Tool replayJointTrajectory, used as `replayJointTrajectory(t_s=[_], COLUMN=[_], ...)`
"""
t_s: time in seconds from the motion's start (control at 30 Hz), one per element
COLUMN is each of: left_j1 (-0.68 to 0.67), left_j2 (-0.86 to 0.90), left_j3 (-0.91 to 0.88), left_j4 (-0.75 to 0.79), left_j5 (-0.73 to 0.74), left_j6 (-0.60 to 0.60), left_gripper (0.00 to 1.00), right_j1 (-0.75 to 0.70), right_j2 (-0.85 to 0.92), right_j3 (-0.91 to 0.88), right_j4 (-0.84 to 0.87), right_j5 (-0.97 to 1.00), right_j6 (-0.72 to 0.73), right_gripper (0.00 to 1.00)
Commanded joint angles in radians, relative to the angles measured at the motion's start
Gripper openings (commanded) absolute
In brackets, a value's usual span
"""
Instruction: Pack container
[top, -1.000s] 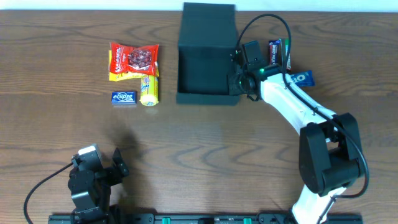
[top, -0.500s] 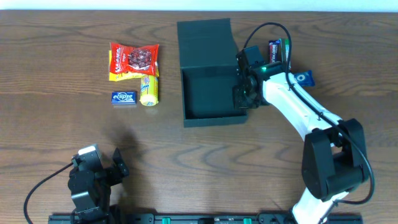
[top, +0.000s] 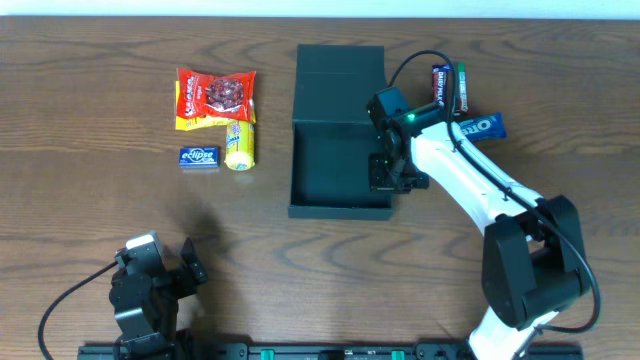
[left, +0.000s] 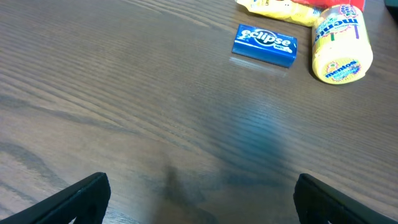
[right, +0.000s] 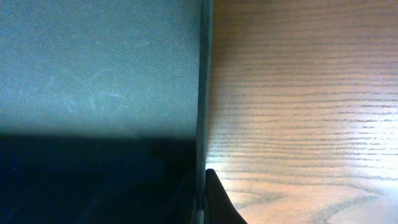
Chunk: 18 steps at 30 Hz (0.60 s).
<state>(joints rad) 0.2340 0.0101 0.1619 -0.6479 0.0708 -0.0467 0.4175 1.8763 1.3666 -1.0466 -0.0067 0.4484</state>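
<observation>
**Right claw**: clamped shut on the right-hand wall of the box. In the right wrist view the thin wall edge runs straight down between the dark fingertips, with the box's inside to one side and wood grain to the other.

**Box**: dark teal-black, square, matte. It sits open on the counter just above centre, and its floor is bare. The flap lid is thrown back at the 12 o'clock side. The right arm reaches it from 5 o'clock.

**Items at 3 o'clock of the box, behind the right arm:**
- blue biscuit packet, lying on the counter
- dark wrapped bar, at 11 o'clock of that packet
- slim stick with green and red on it, just beside the bar; kind not legible

**Items at 9 o'clock of the box, apart from it:**
- red snack bag, lying over a yellow packet
- yellow sweet roll, at 6 o'clock of the bag
- small blue gum box, just beside the roll at its 9 o'clock

**Left claw**: fingers spread wide and holding nothing, over bare wood at the 7 o'clock corner of the counter, well apart from every item.
</observation>
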Motion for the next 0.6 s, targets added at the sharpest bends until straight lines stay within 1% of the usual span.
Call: replayJointTrajectory(t_s=[0.0, 0.13, 0.37, 0.57], left_j1=[0.002, 0.002, 0.002, 0.001], left_j2=[-0.006, -0.006, -0.006, -0.006], left_j3=[-0.005, -0.005, -0.005, -0.005], left_j4=[-0.007, -0.007, -0.007, -0.007], left_j5=[-0.008, -0.008, -0.008, -0.008], left_j6=[0.018, 0.018, 0.018, 0.018], left_gripper=[0.95, 0.95, 0.95, 0.95], right_j1=[0.016, 0.016, 0.043, 0.066], right_j2=[-0.024, -0.024, -0.024, -0.024], right_j3=[-0.009, -0.016, -0.022, -0.022], right_j4=[-0.019, -0.047, -0.042, -0.031], right_j5=[-0.028, -0.028, -0.039, -0.034], right_j6=[0.023, 0.031, 0.031, 0.061], right_gripper=[0.01, 0.01, 0.02, 0.01])
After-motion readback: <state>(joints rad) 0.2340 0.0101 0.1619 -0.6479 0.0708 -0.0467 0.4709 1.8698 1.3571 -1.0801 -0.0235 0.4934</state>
